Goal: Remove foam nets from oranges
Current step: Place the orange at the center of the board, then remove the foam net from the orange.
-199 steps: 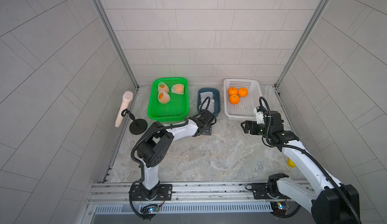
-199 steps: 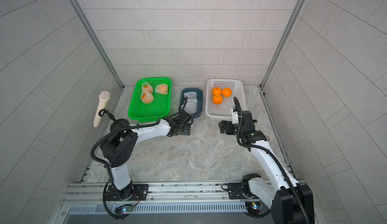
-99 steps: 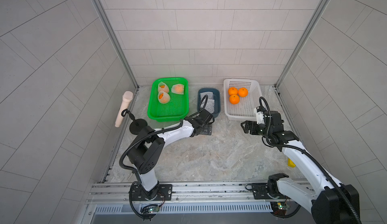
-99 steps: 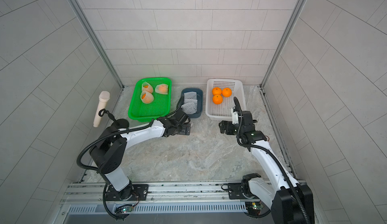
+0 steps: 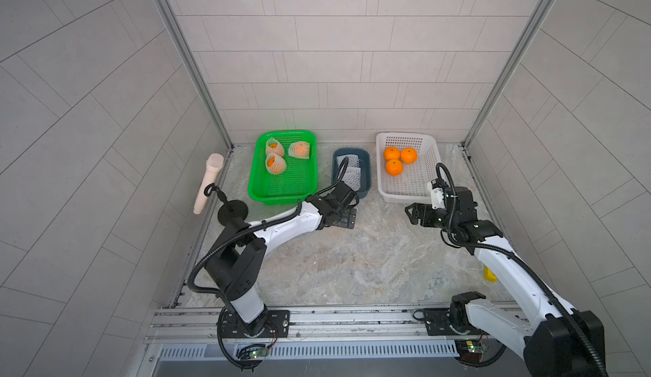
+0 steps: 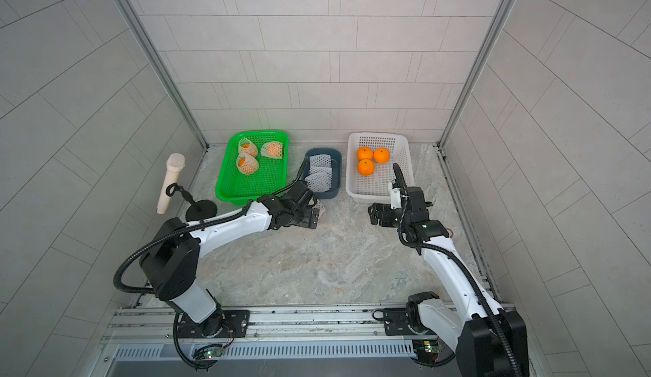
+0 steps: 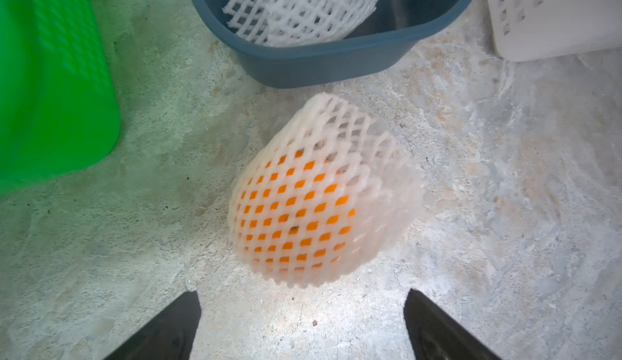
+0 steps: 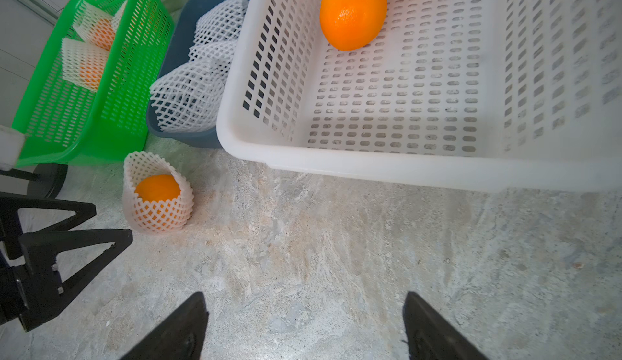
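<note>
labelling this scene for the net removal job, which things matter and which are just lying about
For the job:
loose netted orange
three netted oranges in the green basket
bare oranges in the white basket
empty nets in the blue tub

Just lying about:
beige microphone-like prop on stand
small yellow item

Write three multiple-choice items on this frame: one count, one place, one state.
1. How many bare oranges lie in the white basket? A two; B three; C five.
2. Where is the netted orange nearest the left tool? A inside the white basket; B on the table by the blue bin; C inside the blue bin.
3. The left tool is: A open and empty; B shut on the netted orange; C shut on the blue bin's rim.

1 B: three unwrapped fruits show in both top views.
2 B: the left wrist view shows it on the stone surface, just short of the bin.
3 A: its jaws stand wide, nothing between them.
</note>
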Robot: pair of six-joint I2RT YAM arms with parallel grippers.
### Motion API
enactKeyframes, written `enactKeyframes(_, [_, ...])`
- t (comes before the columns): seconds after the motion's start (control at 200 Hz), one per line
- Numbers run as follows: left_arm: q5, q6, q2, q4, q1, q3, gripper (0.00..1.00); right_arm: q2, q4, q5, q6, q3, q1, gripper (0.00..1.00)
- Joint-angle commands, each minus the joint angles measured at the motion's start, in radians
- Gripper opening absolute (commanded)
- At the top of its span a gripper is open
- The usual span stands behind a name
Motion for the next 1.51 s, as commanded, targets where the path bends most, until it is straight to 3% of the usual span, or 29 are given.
enactKeyframes(0.0, [-0.004, 0.037, -0.025, -0.050, -0.007, 0.033, 1.00, -0.025, 0.004, 0.011, -0.007, -0.006, 0.002, 0.92])
enactKeyframes(0.26, [0.054, 0.138, 0.050, -0.096, -0.007, 0.169, 1.00, -0.023, 0.005, 0.007, -0.006, -0.005, 0.003, 0.92])
enactKeyframes(0.48, [0.010, 0.274, 0.223, -0.318, -0.007, 0.396, 0.99, -0.029, -0.002, 0.007, -0.007, -0.005, 0.004, 0.92])
enactKeyframes(0.746, [-0.038, 0.318, 0.343, -0.389, -0.007, 0.508, 0.98, -0.038, -0.010, 0.008, -0.008, -0.006, 0.003, 0.92])
enactKeyframes(0.936, [-0.075, 0.306, 0.349, -0.373, -0.007, 0.493, 0.89, -0.044, -0.013, 0.013, -0.009, -0.005, 0.003, 0.92])
enactKeyframes(1.186, [-0.095, 0.272, 0.275, -0.302, -0.007, 0.385, 0.68, -0.044, -0.013, 0.016, -0.009, -0.006, 0.003, 0.92])
enactKeyframes(1.501, [-0.099, 0.221, 0.169, -0.200, -0.007, 0.220, 0.67, -0.042, -0.014, 0.019, -0.008, -0.002, 0.003, 0.92])
